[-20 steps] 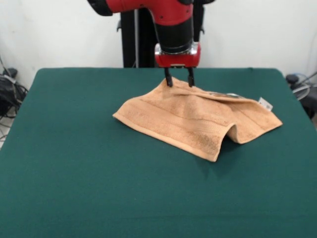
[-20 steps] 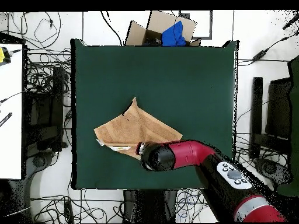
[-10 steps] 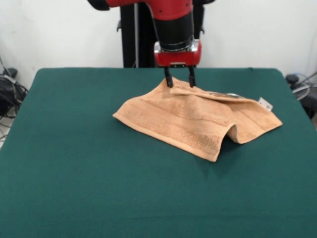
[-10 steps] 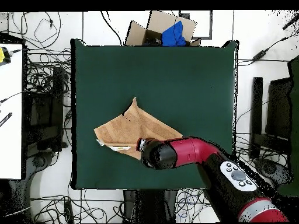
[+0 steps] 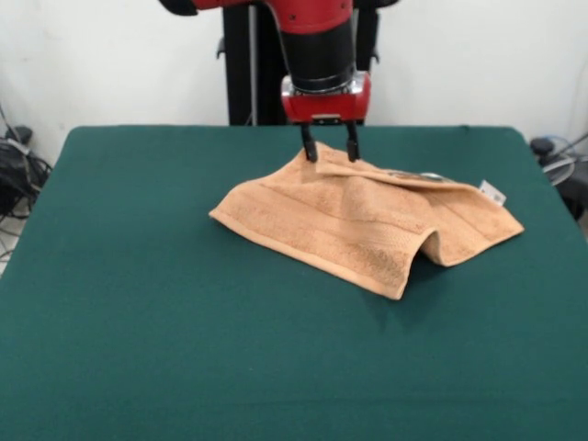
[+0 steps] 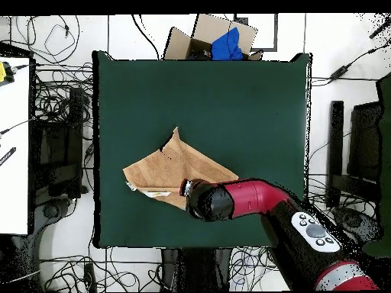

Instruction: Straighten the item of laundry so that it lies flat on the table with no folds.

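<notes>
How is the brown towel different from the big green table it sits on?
The towel is light tan and small; the table is dark green and far bigger. The towel is rumpled, with one edge folded over and a raised hump near its front, while the table lies smooth and flat. The towel has a white tag; the table shows none. Both are cloth-covered.

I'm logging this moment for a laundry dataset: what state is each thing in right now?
towel: rumpled, folded over itself, one edge humped up off the cloth, not yet flat
white tag: showing at the towel's corner
gripper: open, fingertips at the towel's far corner, one on each side of it
table: green cloth smooth, bearing only the towel
</notes>
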Robot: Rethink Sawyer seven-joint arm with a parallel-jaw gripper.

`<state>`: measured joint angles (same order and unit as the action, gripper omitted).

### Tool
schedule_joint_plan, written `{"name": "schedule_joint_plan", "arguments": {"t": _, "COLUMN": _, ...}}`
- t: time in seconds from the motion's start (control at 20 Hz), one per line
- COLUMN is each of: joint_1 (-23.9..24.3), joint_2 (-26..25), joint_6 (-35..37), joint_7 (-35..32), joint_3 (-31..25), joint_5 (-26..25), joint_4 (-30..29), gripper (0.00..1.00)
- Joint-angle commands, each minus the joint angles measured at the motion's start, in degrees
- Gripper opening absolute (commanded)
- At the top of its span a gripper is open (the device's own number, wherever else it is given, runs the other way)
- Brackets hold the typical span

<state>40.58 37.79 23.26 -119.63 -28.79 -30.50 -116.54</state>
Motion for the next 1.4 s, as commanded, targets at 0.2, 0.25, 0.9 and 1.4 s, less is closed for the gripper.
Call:
{"name": "schedule_joint_plan", "arguments": {"t": 0.2, "joint_1": 1.7, "joint_2": -0.2, "joint_6": 6.8, "joint_7": 10.5, "joint_3": -3.4, "joint_5": -4.1, "joint_4": -1.4, "gripper": 1.00}}
{"name": "schedule_joint_plan", "arguments": {"t": 0.25, "joint_1": 2.0, "joint_2": -0.1, "joint_6": 7.1, "joint_7": 10.8, "joint_3": -3.4, "joint_5": -4.1, "joint_4": -1.3, "gripper": 1.00}}
{"name": "schedule_joint_plan", "arguments": {"t": 0.9, "joint_1": 3.4, "joint_2": -3.3, "joint_6": 5.1, "joint_7": 9.5, "joint_3": -2.3, "joint_5": -8.4, "joint_4": -0.5, "gripper": 1.00}}
{"name": "schedule_joint_plan", "arguments": {"t": 1.4, "joint_1": 1.7, "joint_2": -5.1, "joint_6": 2.9, "joint_7": 5.9, "joint_3": -1.7, "joint_5": -9.9, "joint_4": -0.6, "gripper": 1.00}}
